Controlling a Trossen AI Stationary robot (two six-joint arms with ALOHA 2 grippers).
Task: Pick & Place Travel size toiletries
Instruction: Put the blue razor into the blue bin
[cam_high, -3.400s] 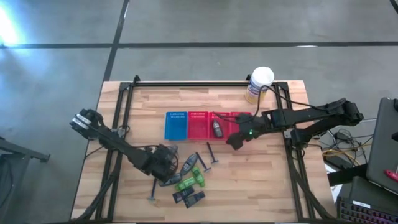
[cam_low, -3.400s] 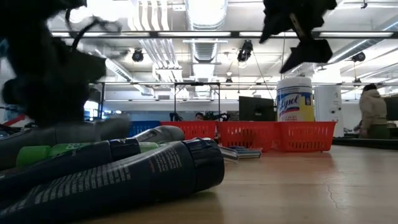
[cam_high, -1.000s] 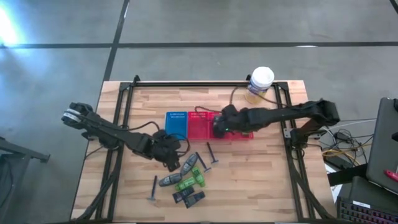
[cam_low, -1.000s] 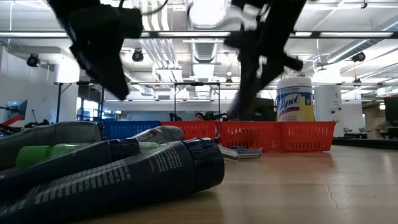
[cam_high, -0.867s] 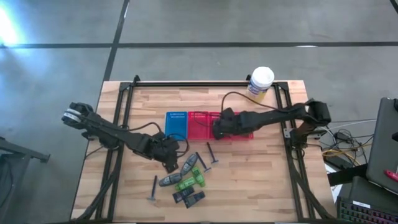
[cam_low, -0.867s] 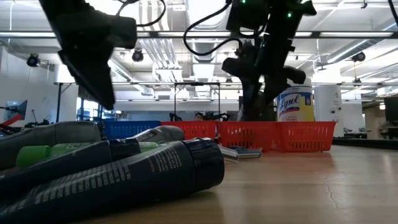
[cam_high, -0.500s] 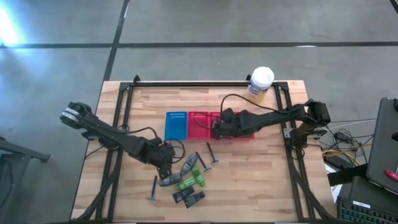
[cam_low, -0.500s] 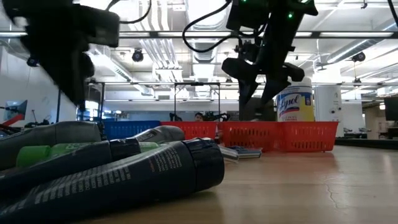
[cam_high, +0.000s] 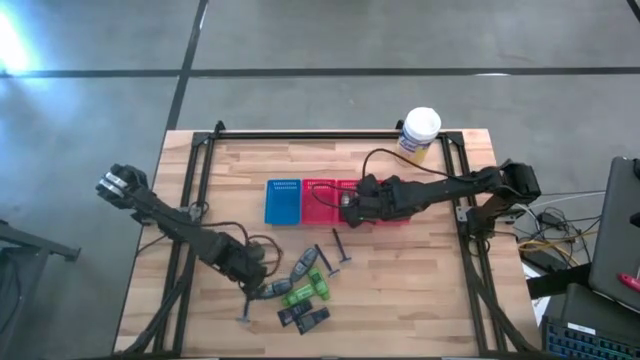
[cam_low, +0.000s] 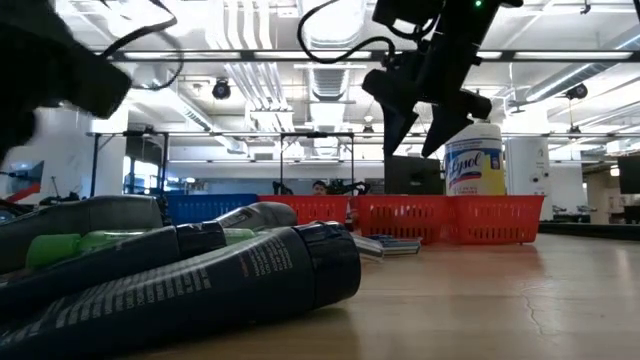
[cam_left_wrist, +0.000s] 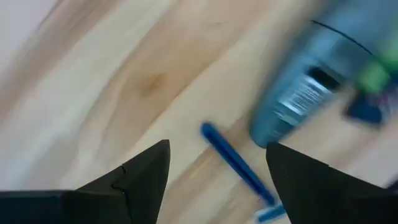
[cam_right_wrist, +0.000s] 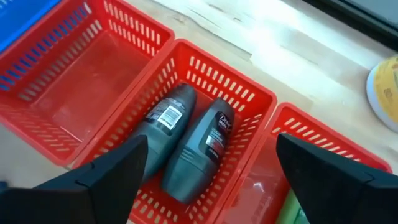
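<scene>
Wood desk (cam_high: 420, 290): pale planks carrying the baskets, the loose toiletries and both arms.
Red baskets (cam_high: 322, 202): set in a row right of the blue basket (cam_high: 283, 201); in the right wrist view three red ones are seen side by side.
Grey roll-ons (cam_right_wrist: 186, 137): two are laid side by side in the middle red basket, caps toward the camera.
Right gripper (cam_high: 349, 203): hung above the middle red basket; its jaws are spread wide and nothing is held.
Left gripper (cam_high: 258, 276): lowered near the front left of the desk, just beside the loose pile; its jaws are parted and empty, with a blue razor (cam_left_wrist: 239, 168) and a grey bottle (cam_left_wrist: 308, 93) seen between the fingertips.
Loose toiletries (cam_high: 302, 290): grey ovals, green bottles (cam_high: 298, 295), dark packets (cam_high: 312, 320) and thin razors are clustered at the desk's front centre.
White-lidded canister (cam_high: 418, 135): stood at the back right of the desk, behind the red baskets.
</scene>
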